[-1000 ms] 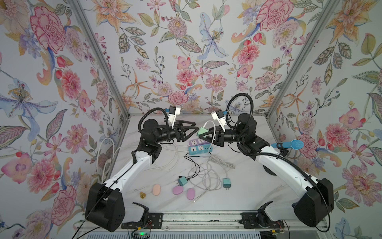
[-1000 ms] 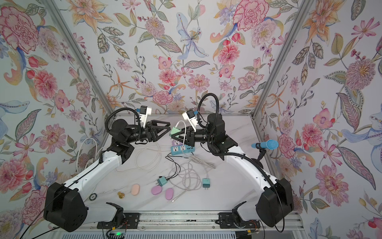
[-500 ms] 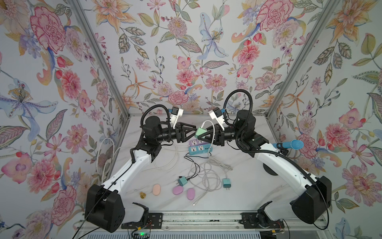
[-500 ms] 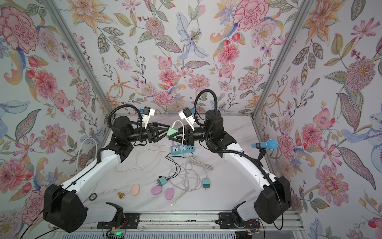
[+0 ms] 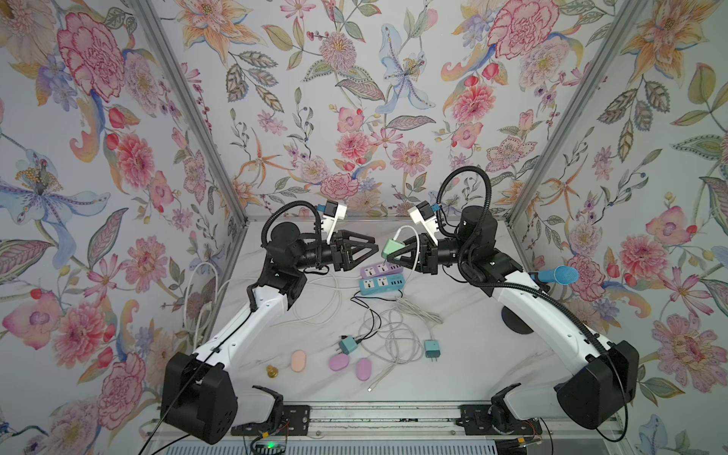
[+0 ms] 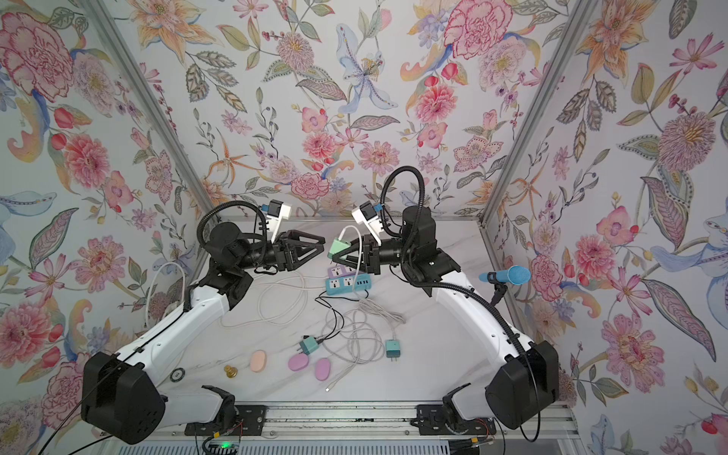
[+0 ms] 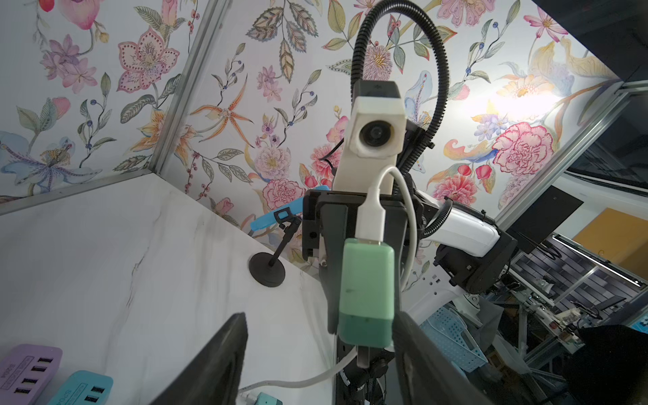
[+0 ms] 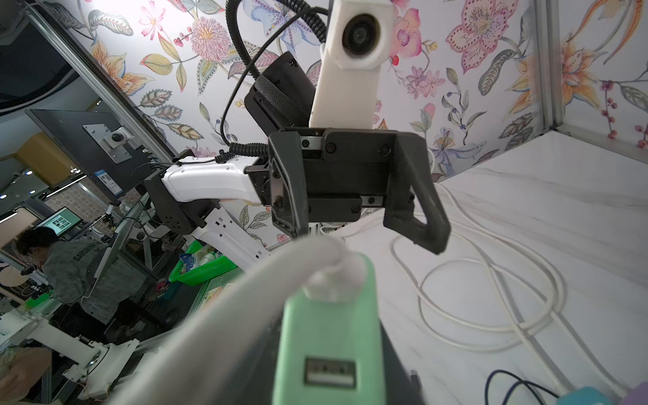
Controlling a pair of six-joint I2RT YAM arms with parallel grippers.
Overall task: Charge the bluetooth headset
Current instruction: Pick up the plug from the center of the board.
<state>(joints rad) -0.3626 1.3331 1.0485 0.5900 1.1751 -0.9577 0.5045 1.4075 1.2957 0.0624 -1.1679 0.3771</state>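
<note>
We see right hand [image 5: 397, 254] clamped on green charger [image 7: 366, 291], white cable [image 7: 411, 224] plugged in, raised above power strips [image 5: 380, 282] on table [image 5: 453, 354]. Left hand [image 5: 374, 244] spread wide, empty, fingertips just beside charger; contact unclear.

Marble tabletop [image 5: 465, 354] with purple power strip [image 5: 374, 271], teal power strip [image 5: 381, 283], tangled cables [image 5: 398, 335], peach pod [image 5: 298, 360], perhaps a headset case.

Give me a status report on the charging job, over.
Right tool shut on green charger, white cable plugged in. Left tool open, facing it, just short. Power strips below; nothing in the way.
</note>
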